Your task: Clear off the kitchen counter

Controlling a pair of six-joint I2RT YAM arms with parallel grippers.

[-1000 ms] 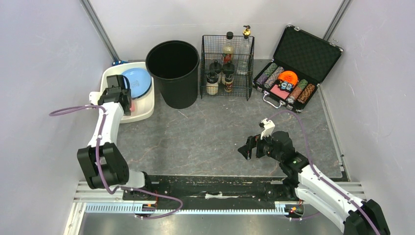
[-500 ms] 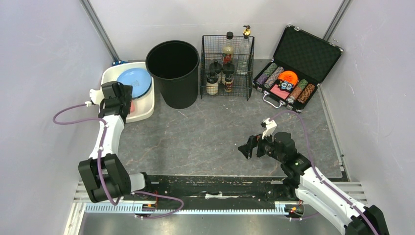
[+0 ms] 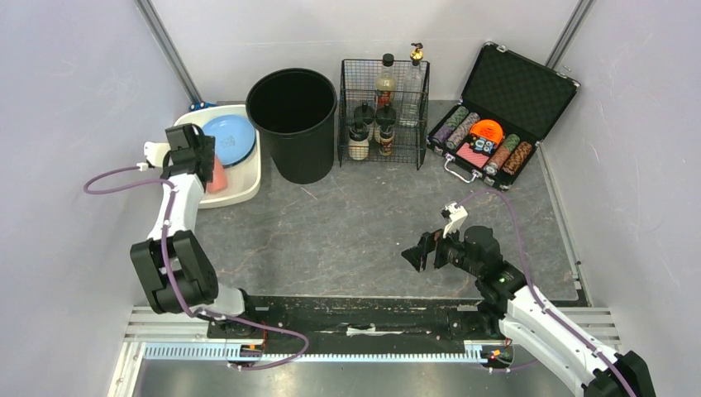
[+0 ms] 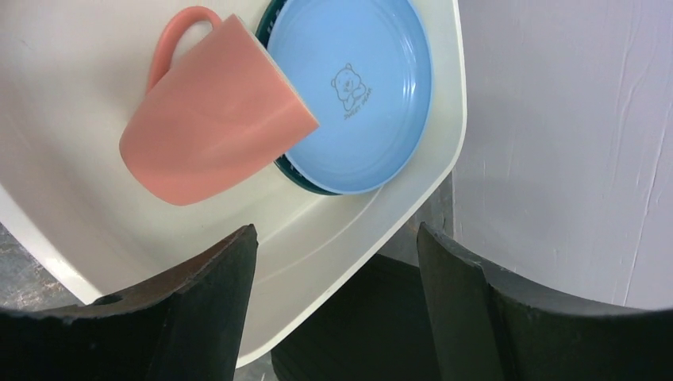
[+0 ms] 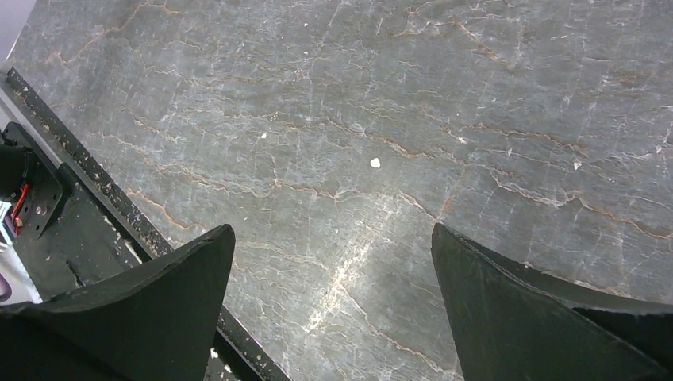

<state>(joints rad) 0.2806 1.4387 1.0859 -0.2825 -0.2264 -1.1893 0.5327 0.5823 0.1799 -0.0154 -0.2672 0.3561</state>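
The grey veined kitchen counter [image 3: 372, 231] sits between pale lilac walls [image 3: 74, 99].

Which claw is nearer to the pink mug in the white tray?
Left. The left claw hovers right by the pink mug; the right claw hangs far off over the kitchen counter.

The kitchen counter [image 5: 397, 119] looked like matt grey stone, veined and scuffed. The mug [image 4: 210, 111] was matt coral, the plate [image 4: 365, 87] smooth, faintly glossy blue plastic, the tray [image 4: 79, 40] smooth white plastic, the basket [image 3: 342, 116] thin black metal wire
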